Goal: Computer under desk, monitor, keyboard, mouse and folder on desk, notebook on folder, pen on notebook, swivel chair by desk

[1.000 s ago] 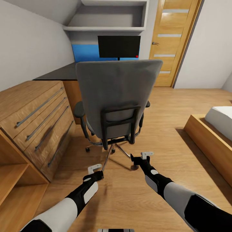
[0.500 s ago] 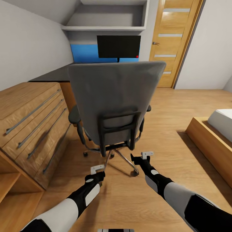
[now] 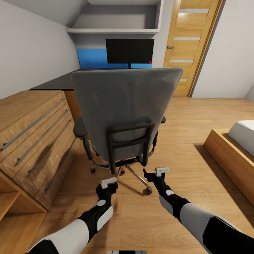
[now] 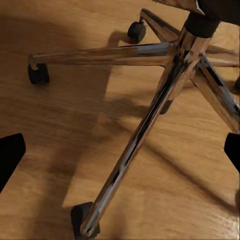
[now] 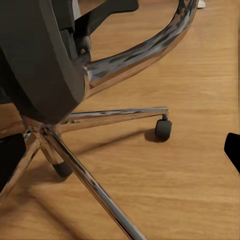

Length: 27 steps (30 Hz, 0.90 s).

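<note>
Closer now, the chair [image 3: 125, 116] stands just ahead of both empty, open grippers [image 3: 109, 183] [image 3: 161, 171]; monitor [image 3: 129, 51] on desk [image 3: 58, 82], rest undone.

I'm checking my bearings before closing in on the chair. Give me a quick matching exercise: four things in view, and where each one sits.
Things:
1. monitor
2. swivel chair
3. oak door
4. oak drawer cabinet

Places:
A. at the left of the head view, beside the chair
B. straight ahead, its back turned toward the robot
C. at the far wall, right of the monitor
D. beyond the chair's backrest, in front of the blue panel

Pairs: 1-D, 2-B, 3-C, 4-A
</note>
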Tool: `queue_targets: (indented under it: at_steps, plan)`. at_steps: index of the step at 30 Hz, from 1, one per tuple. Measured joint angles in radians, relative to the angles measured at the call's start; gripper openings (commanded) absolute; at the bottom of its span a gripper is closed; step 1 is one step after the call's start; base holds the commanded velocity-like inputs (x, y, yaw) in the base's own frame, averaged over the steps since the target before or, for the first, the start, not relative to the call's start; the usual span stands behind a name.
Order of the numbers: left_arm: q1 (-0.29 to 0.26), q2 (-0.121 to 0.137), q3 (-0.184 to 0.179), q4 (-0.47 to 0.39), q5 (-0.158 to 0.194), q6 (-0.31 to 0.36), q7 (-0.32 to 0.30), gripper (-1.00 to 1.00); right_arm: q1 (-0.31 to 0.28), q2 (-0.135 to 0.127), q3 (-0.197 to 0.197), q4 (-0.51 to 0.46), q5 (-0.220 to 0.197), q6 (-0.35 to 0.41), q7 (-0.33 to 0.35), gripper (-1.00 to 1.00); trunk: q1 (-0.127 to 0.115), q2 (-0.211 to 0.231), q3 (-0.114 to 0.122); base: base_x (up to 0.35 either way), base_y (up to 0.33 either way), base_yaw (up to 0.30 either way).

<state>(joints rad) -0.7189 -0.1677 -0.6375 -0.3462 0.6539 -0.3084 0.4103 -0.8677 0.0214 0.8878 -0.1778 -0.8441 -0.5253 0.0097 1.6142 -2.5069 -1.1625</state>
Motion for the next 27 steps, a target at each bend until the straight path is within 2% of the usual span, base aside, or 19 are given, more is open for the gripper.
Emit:
queue_targets:
  at_steps: [1, 6, 10, 16, 27]
  plan:
    - [0.0, -0.004, -0.014, 0.003, 0.0, -0.012, 0.001, 1.0, 0.002, 0.0, 0.0, 0.0, 0.0, -0.004, 0.0, 1.0, 0.0, 0.0, 0.0, 0.002, 0.0, 0.0]
    - [0.001, -0.007, -0.033, -0.007, 0.0, -0.03, 0.003, 1.0, 0.004, 0.0, 0.0, 0.0, 0.0, -0.011, 0.0, 1.0, 0.0, 0.0, 0.0, 0.0, 0.0, 0.0]
    - [0.0, -0.007, -0.035, -0.008, 0.002, -0.033, 0.003, 1.0, 0.005, 0.0, 0.0, 0.0, 0.0, -0.012, 0.0, 1.0, 0.0, 0.0, 0.0, 0.0, 0.0, 0.0]
    - [0.0, -0.007, -0.035, -0.008, 0.002, -0.034, 0.004, 1.0, 0.005, 0.0, 0.0, 0.0, 0.0, -0.012, 0.0, 1.0, -0.003, 0.001, 0.023, 0.0, 0.0, 0.0]
    - [0.001, -0.007, -0.037, -0.007, 0.004, -0.033, 0.003, 1.0, 0.006, 0.0, 0.0, 0.0, 0.0, -0.012, 0.0, 1.0, -0.003, 0.001, 0.023, 0.0, 0.0, 0.0]
